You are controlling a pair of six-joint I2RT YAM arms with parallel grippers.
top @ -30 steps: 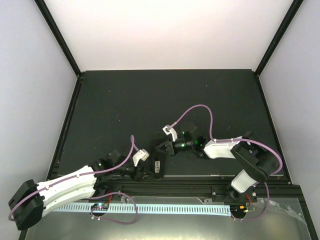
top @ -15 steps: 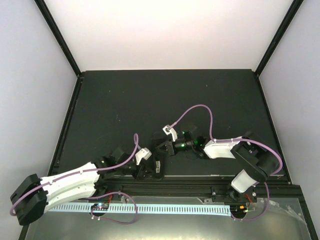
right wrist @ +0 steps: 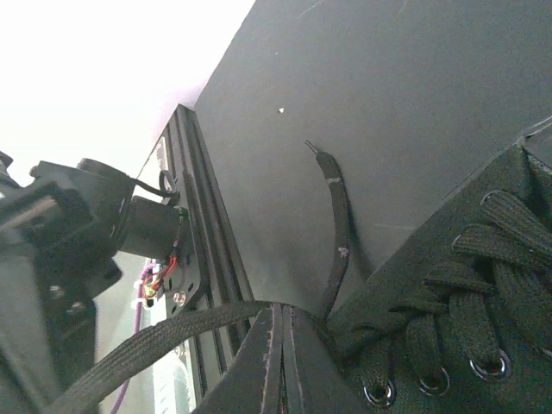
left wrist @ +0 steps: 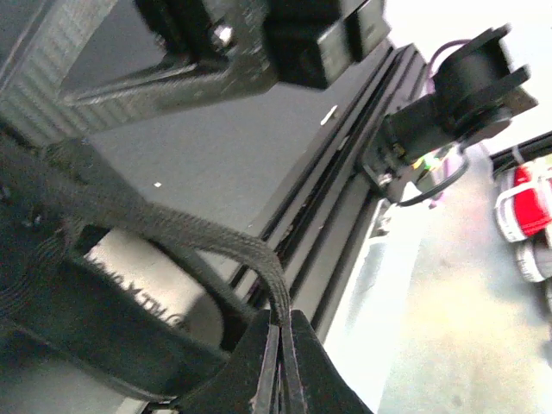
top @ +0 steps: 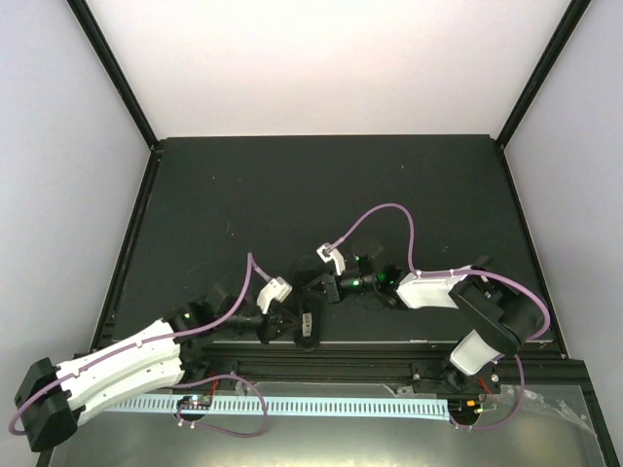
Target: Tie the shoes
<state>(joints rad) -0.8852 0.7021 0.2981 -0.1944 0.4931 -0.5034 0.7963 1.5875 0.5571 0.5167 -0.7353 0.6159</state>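
The small black shoe [top: 309, 327] lies near the table's front edge, between both grippers. My left gripper [top: 288, 322] sits at its left side. In the left wrist view that gripper [left wrist: 281, 321] is shut on a black lace [left wrist: 172, 226] that arcs up from the shoe [left wrist: 78, 336], beside a pale patch [left wrist: 129, 274]. My right gripper [top: 318, 289] is at the shoe's right side. Its wrist view shows the gripper [right wrist: 282, 312] shut on another stretch of lace [right wrist: 138, 349], with the laced upper [right wrist: 466, 285] to the right. A loose lace end [right wrist: 338, 216] lies on the table.
A black aluminium rail [top: 389, 350] runs along the table's front edge, with a white slotted cable duct [top: 321, 405] below it. Black frame posts [top: 109, 68] and pale walls bound the dark tabletop [top: 321, 195]. Purple cables [top: 389, 209] loop above the arms.
My left gripper has closed from open onto the lace, and its arm has shifted slightly at the shoe's left side. The right gripper has stayed shut and still.
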